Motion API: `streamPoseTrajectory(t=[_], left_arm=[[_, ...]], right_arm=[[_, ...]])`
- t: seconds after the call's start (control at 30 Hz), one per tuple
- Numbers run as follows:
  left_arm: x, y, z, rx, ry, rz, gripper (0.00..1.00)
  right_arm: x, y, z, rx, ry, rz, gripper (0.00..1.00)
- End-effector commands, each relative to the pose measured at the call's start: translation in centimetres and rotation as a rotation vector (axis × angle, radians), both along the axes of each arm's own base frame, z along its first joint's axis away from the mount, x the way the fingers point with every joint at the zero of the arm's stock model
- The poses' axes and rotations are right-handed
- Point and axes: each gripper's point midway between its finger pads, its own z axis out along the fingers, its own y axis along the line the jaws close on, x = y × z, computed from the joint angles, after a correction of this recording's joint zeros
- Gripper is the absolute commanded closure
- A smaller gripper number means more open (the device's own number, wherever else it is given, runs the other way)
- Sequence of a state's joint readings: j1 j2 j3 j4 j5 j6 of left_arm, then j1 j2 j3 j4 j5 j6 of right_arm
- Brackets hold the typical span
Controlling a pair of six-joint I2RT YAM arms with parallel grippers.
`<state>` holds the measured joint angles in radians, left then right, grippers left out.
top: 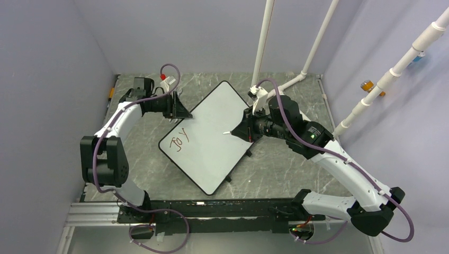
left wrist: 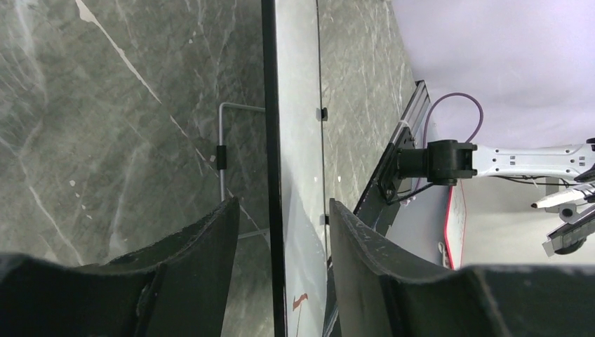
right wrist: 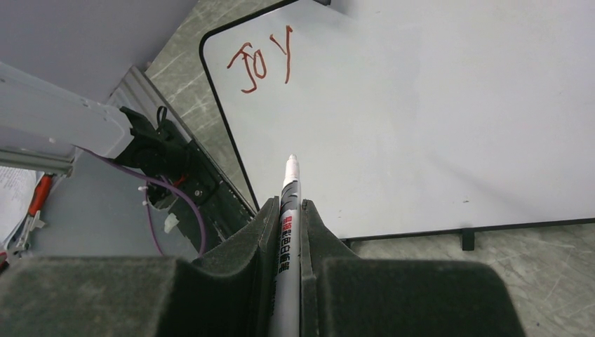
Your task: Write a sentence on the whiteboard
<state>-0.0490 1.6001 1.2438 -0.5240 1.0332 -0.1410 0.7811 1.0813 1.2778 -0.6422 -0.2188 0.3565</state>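
Note:
The whiteboard (top: 212, 143) lies tilted on the grey marbled table, with the sentence's first letters "Joy" (top: 177, 140) in reddish-brown near its left corner. My left gripper (top: 182, 112) is at the board's upper left edge. In the left wrist view its jaws stand apart on either side of the dark rim (left wrist: 271, 140), a gap showing on both sides. My right gripper (top: 244, 129) hovers over the middle right of the board, shut on a white marker (right wrist: 289, 200) whose tip (top: 227, 132) points left. The letters (right wrist: 263, 60) lie ahead of it on the whiteboard (right wrist: 435, 105).
White pipes (top: 262, 42) rise behind the board and along the right wall (top: 392, 74). A metal rail (top: 95, 214) runs along the near edge by the arm bases. The board's wire stand (left wrist: 223, 140) and small black feet (right wrist: 467, 239) show at its rim.

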Motion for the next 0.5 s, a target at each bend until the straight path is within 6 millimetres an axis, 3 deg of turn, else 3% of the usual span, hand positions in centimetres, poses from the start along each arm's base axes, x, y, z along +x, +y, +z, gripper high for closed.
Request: streamPoseTrajectory(t=[0.0, 0.47], left_arm=[[-0.4, -0.6, -0.1, -0.019, 0.022, -0.03, 0.47], [-1.5, -2.2, -0.6, -0.032, 0.054, -0.089, 0.63]], right_arm=[[-0.1, 0.0, 1.6, 0.046, -0.048, 0.01, 1.0], [-0.3, 0.0, 1.4, 0.049, -0.04, 0.011, 1.0]])
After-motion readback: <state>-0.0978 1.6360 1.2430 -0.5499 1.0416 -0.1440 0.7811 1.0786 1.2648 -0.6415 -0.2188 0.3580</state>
